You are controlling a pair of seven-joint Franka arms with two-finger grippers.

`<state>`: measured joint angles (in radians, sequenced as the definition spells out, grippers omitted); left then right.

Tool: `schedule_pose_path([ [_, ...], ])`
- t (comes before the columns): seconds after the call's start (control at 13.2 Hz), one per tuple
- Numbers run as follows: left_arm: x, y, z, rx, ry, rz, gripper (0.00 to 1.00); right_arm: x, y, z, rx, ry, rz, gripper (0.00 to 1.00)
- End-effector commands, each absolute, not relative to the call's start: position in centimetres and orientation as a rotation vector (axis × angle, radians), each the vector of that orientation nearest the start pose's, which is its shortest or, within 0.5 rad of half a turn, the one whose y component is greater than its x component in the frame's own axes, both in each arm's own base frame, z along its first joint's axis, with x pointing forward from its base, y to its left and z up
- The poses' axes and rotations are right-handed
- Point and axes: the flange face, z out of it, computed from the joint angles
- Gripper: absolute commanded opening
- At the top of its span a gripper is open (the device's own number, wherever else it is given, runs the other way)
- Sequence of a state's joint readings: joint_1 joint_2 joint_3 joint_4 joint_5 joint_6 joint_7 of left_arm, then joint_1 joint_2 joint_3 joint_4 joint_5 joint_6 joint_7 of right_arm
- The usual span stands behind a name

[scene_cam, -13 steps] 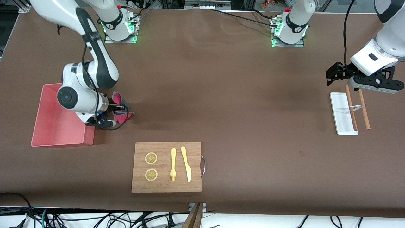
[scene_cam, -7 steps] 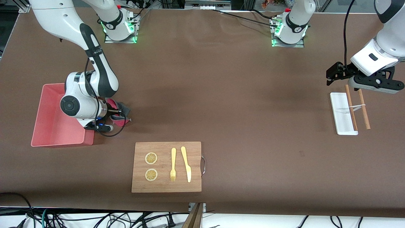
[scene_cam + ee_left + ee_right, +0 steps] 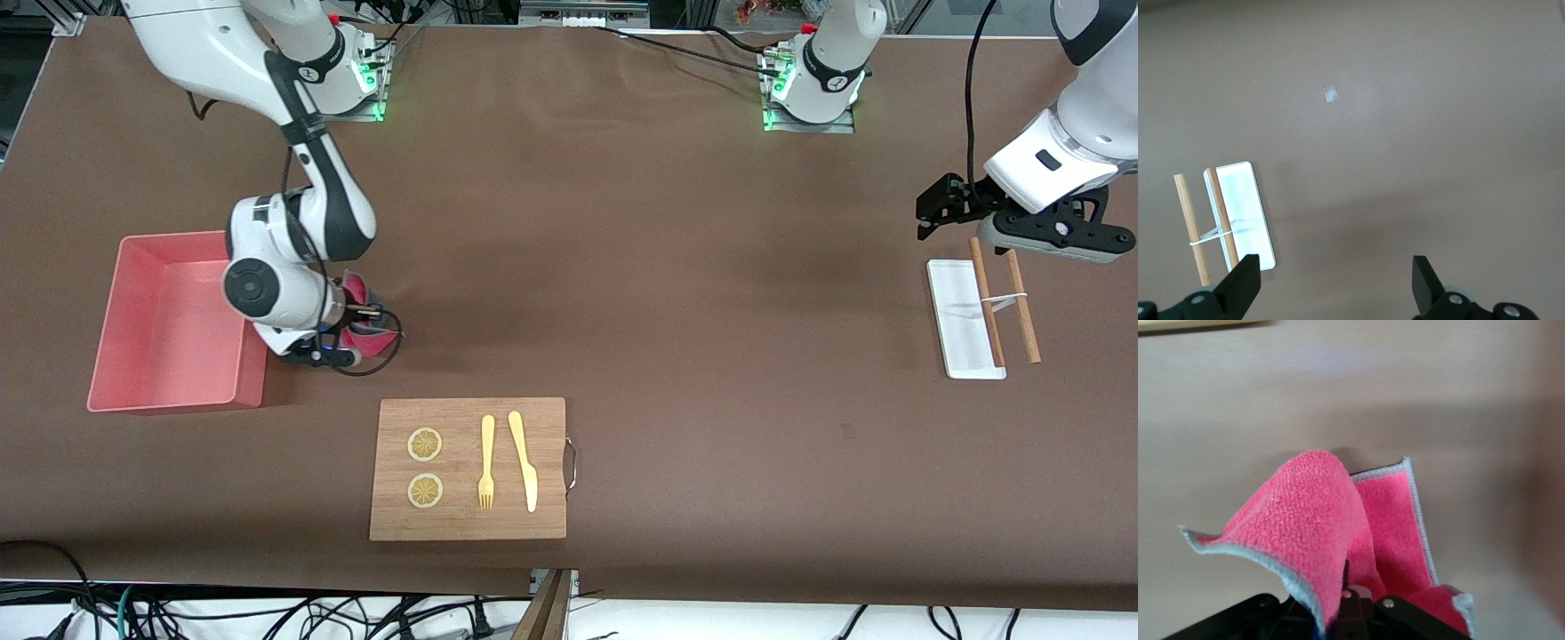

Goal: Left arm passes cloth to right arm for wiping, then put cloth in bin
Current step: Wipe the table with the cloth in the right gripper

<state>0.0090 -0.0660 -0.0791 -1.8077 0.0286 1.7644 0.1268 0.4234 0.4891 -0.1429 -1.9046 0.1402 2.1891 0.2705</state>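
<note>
The right arm (image 3: 302,160) bends down beside the bin (image 3: 169,324), its right gripper (image 3: 360,313) clamped on the cloth (image 3: 363,333). The left gripper (image 3: 1335,287) waits, jaws apart, above the white tray (image 3: 960,329).

**Colours on the tabletop**

We see a plain brown tabletop (image 3: 676,293). The bin (image 3: 133,391) is pink all over. The cloth (image 3: 1331,520) is crimson-pink with a pale grey-blue edge. The right arm (image 3: 329,191) is white with a black strip, and its gripper (image 3: 360,313) is black. The left arm (image 3: 1080,124) is white, its gripper (image 3: 1335,293) black-fingered. The board (image 3: 468,468) is light wood; on it lie two yellow lemon slices (image 3: 425,444) with a spoked pattern, a pale yellow fork (image 3: 486,462) and knife (image 3: 524,460). The tray (image 3: 956,320) is white, the two sticks (image 3: 1021,307) reddish-brown, joined by a white band.
</note>
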Motion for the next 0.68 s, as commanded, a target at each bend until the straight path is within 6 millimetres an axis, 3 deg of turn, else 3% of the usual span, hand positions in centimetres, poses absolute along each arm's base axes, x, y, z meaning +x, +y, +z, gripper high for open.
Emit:
schedule_pose_path([
  [0.0,54.3,-3.5,56.8,-3.064,0.337,-0.025,1.0,58.1,24.0,22.9,-3.114,0.225,0.283,0.0],
  [0.3,54.3,-3.6,56.9,-3.064,0.339,-0.025,1.0,57.6,33.3,22.6,-3.045,0.407,0.26,0.0],
  [0.61,54.3,-3.5,56.9,-3.062,0.342,-0.025,1.0,56.7,40.4,23.4,-2.962,0.567,0.26,0.0],
])
